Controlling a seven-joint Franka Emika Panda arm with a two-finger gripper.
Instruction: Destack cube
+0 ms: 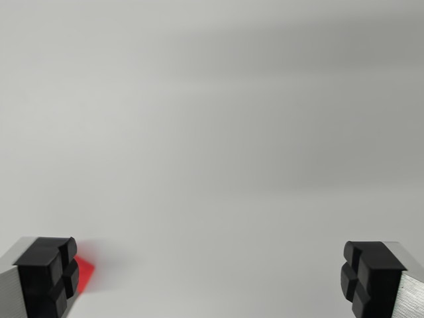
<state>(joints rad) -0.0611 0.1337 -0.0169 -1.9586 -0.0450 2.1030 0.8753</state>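
Only a small corner of a red cube (85,275) shows, at the bottom of the wrist view's left. It peeks out from behind the black pad of my left finger (48,275), which hides the rest of it. The right finger (368,277) stands far off at the lower right. My gripper (209,278) is open wide, with nothing between the pads. Whether the red cube sits on another cube cannot be told.
A plain, light grey surface (212,132) fills the whole view above the fingers, with faint soft shadows across it.
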